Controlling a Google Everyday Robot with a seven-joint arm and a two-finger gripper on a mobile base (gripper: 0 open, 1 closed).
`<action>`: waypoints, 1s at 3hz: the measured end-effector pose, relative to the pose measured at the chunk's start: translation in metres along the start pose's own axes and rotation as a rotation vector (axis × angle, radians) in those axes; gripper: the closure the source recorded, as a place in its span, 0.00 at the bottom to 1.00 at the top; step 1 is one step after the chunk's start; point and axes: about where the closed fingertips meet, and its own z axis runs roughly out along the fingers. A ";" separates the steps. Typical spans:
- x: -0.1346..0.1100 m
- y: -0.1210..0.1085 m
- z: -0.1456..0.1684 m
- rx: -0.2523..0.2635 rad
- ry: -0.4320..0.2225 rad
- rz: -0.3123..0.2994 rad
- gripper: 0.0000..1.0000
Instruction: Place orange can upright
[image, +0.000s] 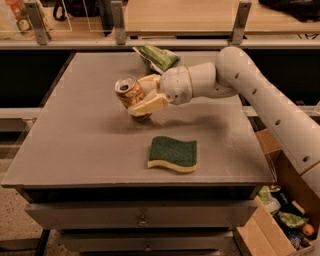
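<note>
- The jaws are loosening around the orange can (128, 93), one cream finger (149, 104) across its near side and the other behind it on the far side.
- The gripper (136, 98) sits over the middle of the table (70, 145), slightly toward the far edge. It reaches in from the right edge on a white arm (260, 95).
- The can is tilted, not upright: its silver top leans toward the left edge and upward, and its base points down and to the right.
- The base is low over the surface, with a dark shadow under it. I cannot tell whether it touches the table.
- I cannot tell whether the can's top is opened or sealed, and nothing of its contents shows.
- A green-and-yellow sponge (173, 154) lies flat, green face up, nearer the front edge and a little to the right of the can. It is apart from both can and gripper.
- A green snack bag (157, 56) lies near the far edge, about midway along it, just behind the gripper's wrist.
- Below the tabletop, a drawer front (142, 216) with a small knob runs along the front.
- On the floor past the front right corner stands an open cardboard box (260, 231).
- It holds a jumble of packets, greenish and pale, with a small round orange thing (308, 229) at its right side. The rest of what it holds is too muddled to name.
</note>
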 end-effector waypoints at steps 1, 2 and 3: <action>0.015 0.009 -0.001 0.029 -0.023 0.067 0.59; 0.015 0.010 -0.001 0.035 -0.024 0.076 0.35; 0.015 0.010 -0.001 0.035 -0.024 0.076 0.12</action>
